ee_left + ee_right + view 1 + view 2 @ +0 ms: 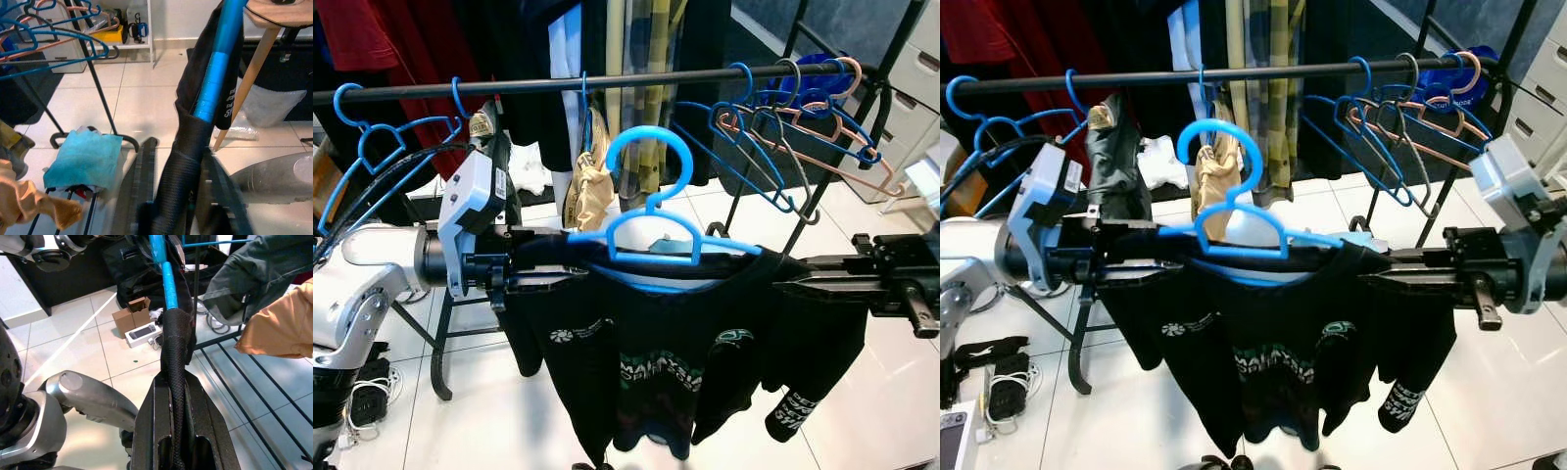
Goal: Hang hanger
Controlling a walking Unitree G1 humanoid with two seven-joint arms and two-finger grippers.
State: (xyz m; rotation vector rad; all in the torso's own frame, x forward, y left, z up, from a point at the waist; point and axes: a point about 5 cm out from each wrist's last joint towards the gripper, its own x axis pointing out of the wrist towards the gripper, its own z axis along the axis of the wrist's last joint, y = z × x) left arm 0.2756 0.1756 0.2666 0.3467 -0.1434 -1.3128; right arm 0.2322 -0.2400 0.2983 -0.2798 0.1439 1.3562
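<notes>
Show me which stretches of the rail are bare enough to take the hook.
Bare rail runs between the thin blue hanger and the right-hand hanger cluster, above the blue hanger's hook. Another bare stretch lies left of it. Both ends are crowded.

A rail (pixel 607 81) runs across at the top. Clothes hang behind it. Bare hangers (pixel 793 117) hang in a bunch near the rail's right end, and two more (pixel 372 147) hang near its left end. In front of the rail and below it is one hanger (pixel 651 211) with a shirt (pixel 656 333) on it. The left gripper (pixel 543 269) is at the hanger's left end and the right gripper (pixel 803 279) at its right end. A low rack (pixel 83 196) stands on the floor under the rail, with a cloth (pixel 83 159) on it.
</notes>
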